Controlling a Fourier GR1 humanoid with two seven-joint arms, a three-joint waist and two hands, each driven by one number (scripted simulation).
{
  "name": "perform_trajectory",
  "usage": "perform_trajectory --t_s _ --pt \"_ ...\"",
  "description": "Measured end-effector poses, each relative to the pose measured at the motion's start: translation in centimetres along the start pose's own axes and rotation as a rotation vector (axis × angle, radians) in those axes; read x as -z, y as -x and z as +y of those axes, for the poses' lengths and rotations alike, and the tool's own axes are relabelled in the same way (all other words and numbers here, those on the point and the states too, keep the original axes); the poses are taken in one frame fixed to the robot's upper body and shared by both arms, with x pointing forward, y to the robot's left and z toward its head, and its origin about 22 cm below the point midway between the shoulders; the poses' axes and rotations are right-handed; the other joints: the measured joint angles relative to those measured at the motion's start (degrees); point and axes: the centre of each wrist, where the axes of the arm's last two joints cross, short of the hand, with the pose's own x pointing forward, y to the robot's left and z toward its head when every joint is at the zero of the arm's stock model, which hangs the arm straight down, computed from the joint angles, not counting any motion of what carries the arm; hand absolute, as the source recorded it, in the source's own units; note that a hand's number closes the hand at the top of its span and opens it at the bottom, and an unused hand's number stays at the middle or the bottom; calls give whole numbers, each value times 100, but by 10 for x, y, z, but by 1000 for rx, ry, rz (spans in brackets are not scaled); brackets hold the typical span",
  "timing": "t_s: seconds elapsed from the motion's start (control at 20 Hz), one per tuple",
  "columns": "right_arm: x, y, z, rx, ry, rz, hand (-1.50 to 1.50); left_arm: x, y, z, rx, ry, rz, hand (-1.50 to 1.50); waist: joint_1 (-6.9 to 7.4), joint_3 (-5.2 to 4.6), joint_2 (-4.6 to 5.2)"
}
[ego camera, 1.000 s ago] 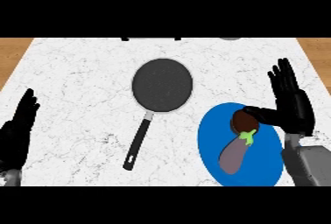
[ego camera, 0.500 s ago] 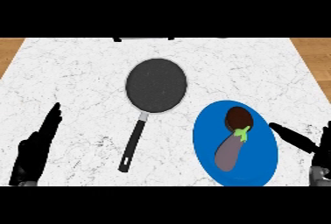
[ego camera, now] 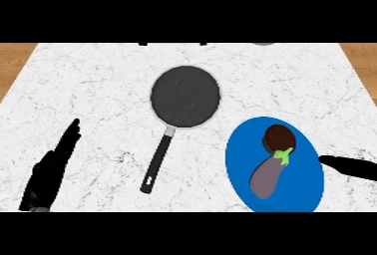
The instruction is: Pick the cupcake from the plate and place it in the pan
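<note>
A brown cupcake [ego camera: 278, 138] sits at the far end of the blue plate [ego camera: 242, 164], right of centre. A purple eggplant [ego camera: 268, 175] with a green stem lies just below it on the same plate. The black round pan [ego camera: 185, 97] rests at mid-counter, its handle [ego camera: 158, 164] pointing toward me. Of my right hand [ego camera: 352, 167] only one straight black digit shows, coming in from the right edge to the plate's right rim and apart from the cupcake. My left hand [ego camera: 50, 172] rests open at the lower left, fingers straight, holding nothing.
The white marble counter [ego camera: 95, 89] spreads around the pan and plate. Wooden floor shows past its left and right far corners. Small dark shapes sit along the counter's far edge [ego camera: 173, 44].
My right hand has pulled back from beside the cupcake toward the right edge and mostly left the view. The left hand has shifted inward from the left edge. Cupcake and eggplant stay on the plate.
</note>
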Motion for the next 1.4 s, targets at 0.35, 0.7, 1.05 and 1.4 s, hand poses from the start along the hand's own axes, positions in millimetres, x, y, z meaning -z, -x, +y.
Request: perform_trajectory --t_s 0.35,0.7,1.05,1.4 --pt "-17 -73 -8 -101 -156 -14 -150 4 -3 -6 1 25 -12 0 116 19 20" --pt "-6 -106 7 -152 -257 38 -150 6 -6 -13 4 28 -18 0 163 26 32" --pt "6 -119 32 -256 -353 102 -150 11 -7 -11 3 32 -22 0 199 24 41" --pt "15 -131 48 -355 -447 161 -150 9 -3 -9 3 28 -19 0 199 26 35"
